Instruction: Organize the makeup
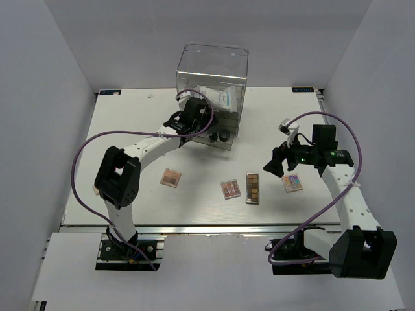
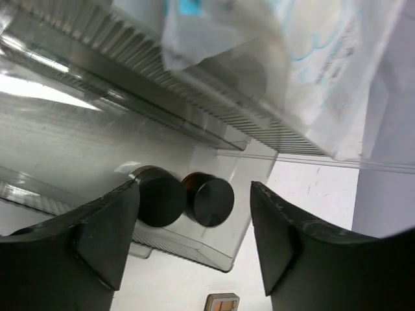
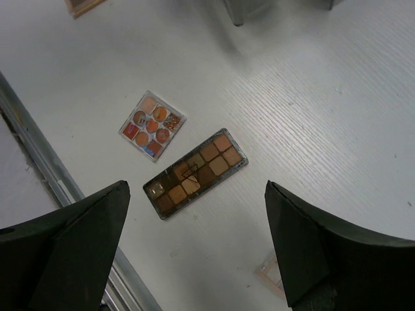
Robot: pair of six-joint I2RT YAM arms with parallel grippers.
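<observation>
White table [image 1: 130,123], grey walls [image 1: 39,78]; palettes [image 1: 253,188] near front edge; left claw [image 2: 194,191] spread at acrylic box [image 1: 214,58]; right claw [image 3: 196,188] spread, empty

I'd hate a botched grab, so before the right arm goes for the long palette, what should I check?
1. Right gripper open: ok.
2. Long palette between its fingers in the wrist view: ok.
3. Nine-pan palette lies apart from it: ok.
4. Left gripper open and empty: ok.
5. Room left beside the two black pots in the acrylic box: cannot tell.
</observation>
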